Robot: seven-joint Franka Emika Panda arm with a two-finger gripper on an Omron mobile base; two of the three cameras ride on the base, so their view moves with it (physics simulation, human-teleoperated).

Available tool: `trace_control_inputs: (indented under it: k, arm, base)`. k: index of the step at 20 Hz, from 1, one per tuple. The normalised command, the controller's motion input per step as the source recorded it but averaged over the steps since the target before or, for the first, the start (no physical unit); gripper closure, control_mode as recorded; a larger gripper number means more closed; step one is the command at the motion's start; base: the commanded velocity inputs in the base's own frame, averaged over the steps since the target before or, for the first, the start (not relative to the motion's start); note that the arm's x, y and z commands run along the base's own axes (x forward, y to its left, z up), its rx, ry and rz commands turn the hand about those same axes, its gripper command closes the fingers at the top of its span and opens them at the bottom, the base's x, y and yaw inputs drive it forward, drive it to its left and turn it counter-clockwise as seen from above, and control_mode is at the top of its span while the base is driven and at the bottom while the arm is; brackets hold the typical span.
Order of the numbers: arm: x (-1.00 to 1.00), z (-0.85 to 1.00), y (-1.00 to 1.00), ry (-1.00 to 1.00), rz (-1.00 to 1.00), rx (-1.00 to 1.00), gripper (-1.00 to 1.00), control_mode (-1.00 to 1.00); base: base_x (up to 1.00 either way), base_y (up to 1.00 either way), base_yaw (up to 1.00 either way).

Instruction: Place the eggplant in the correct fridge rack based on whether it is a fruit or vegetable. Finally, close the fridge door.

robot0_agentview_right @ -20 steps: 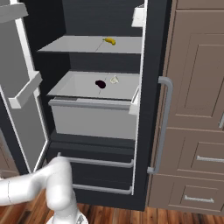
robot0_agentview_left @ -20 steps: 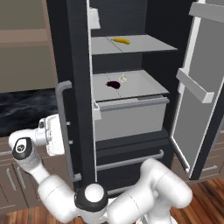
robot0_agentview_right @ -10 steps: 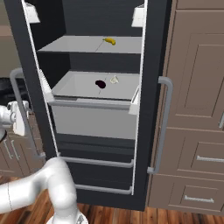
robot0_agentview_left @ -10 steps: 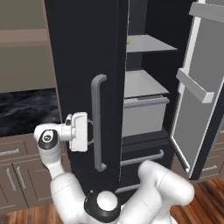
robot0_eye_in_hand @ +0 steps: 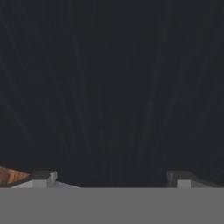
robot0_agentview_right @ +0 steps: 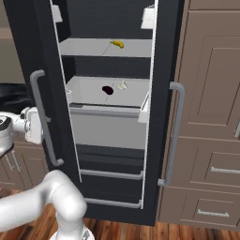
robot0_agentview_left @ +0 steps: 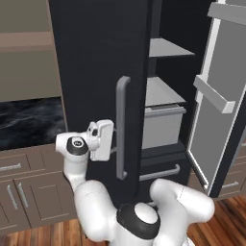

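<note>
The dark purple eggplant [robot0_agentview_right: 107, 90] lies on the pale grey fridge rack [robot0_agentview_right: 86, 86], above the grey drawer front [robot0_agentview_right: 108, 129]. The rack's edge [robot0_agentview_left: 161, 92] also shows past the door in the left base view. The black left-hand leaf [robot0_agentview_left: 91, 72] is swung most of the way across the opening. My gripper [robot0_agentview_left: 111, 142] [robot0_agentview_right: 38, 126] is against its outer face, beside the grey bar handle [robot0_agentview_left: 122, 125]. In the hand view the gripper [robot0_eye_in_hand: 111, 180] faces the dark panel, its fingertips [robot0_eye_in_hand: 43, 176] wide apart and empty. The right-hand fridge door [robot0_agentview_left: 218, 120] [robot0_agentview_right: 165, 70] stands open.
A yellow banana [robot0_agentview_right: 117, 44] lies on the higher shelf [robot0_agentview_right: 89, 47], and a small white item [robot0_agentview_right: 123, 85] sits beside the eggplant. Brown cabinets [robot0_agentview_right: 211, 117] flank the fridge on the right. A dark counter [robot0_agentview_left: 29, 120] with drawers below is on the left.
The left-hand leaf has swung further toward shut, hiding more of the fridge interior in the left base view. My gripper has followed it, staying against its outer face.
</note>
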Motion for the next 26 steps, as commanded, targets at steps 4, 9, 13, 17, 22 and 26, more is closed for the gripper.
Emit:
trace_control_inputs:
  k: [4, 9, 13, 17, 22, 26]
  arm:
    - [0.41, 0.01, -0.21, -0.11, 0.34, 0.0, -1.0, -1.0]
    - [0.65, 0.0, -0.21, -0.01, 0.39, 0.0, -1.0, -1.0]
    - [0.78, 0.0, -0.19, 0.0, 0.41, 0.0, -1.0, -1.0]
    - [0.8, 0.0, -0.14, 0.0, 0.4, 0.0, -1.0, -1.0]
    - [0.82, 0.0, -0.12, 0.0, 0.39, 0.0, -1.0, -1.0]
    - [0.8, 0.0, -0.09, 0.0, 0.39, 0.0, -1.0, -1.0]
  base:
    - [0.0, 0.0, 0.0]
    - [0.0, 0.0, 0.0]
    - [0.0, 0.0, 0.0]
    - [0.0, 0.0, 0.0]
    - [0.0, 0.0, 0.0]
    - [0.0, 0.0, 0.0]
